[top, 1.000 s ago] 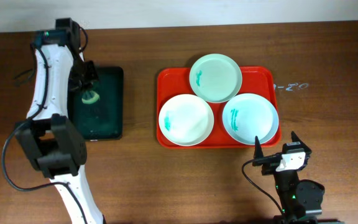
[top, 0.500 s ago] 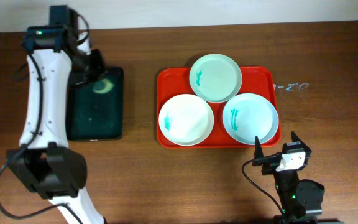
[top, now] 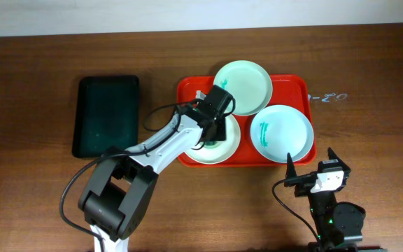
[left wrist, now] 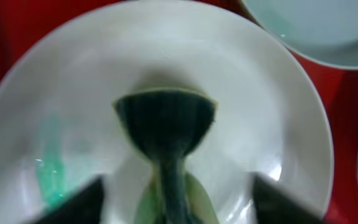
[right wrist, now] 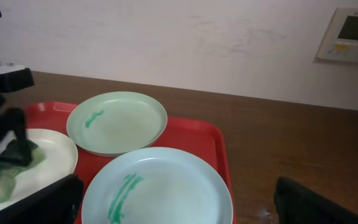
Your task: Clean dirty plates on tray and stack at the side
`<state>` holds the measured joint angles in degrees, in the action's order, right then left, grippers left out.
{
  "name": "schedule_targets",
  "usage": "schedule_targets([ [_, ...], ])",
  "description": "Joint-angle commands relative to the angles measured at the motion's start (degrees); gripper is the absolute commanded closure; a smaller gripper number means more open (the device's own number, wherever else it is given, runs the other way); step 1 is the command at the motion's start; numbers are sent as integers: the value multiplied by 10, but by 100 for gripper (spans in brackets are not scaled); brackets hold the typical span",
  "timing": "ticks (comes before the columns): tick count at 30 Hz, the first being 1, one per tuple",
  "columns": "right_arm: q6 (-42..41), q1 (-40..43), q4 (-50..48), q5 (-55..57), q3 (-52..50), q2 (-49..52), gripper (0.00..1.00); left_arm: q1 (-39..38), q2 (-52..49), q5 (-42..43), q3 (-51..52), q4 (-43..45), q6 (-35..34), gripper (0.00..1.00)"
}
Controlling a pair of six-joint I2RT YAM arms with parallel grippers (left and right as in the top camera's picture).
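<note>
My left gripper (top: pixel 213 135) releases a sponge (left wrist: pixel 165 115) onto the tray's (top: pixel 185 91) near-left plate (top: pixel 194 142); my right gripper (top: pixel 309 157) idles spread at the near edge.

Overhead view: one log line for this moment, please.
left hand: opening to release green sponge, on near-left plate | right hand: open, off tray | stacked: none

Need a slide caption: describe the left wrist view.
Left gripper releasing a green sponge onto a teal-smeared white plate on the red tray.
</note>
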<state>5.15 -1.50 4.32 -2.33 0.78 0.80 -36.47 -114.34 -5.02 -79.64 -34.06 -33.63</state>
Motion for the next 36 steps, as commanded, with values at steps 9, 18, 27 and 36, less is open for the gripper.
schedule_targets([
  [9,6,-4,2,17,-5,-4,2,234,247,-168,-52,-189,19,1],
  [18,-52,-4,-444,-256,12,-4,2,260,232,-97,-48,-222,20,1],
  [27,6,-4,217,-205,643,481,2,260,232,-97,-48,-222,20,1],
  [36,-154,-63,419,-178,791,911,41,260,232,-78,-48,-222,20,1],
])
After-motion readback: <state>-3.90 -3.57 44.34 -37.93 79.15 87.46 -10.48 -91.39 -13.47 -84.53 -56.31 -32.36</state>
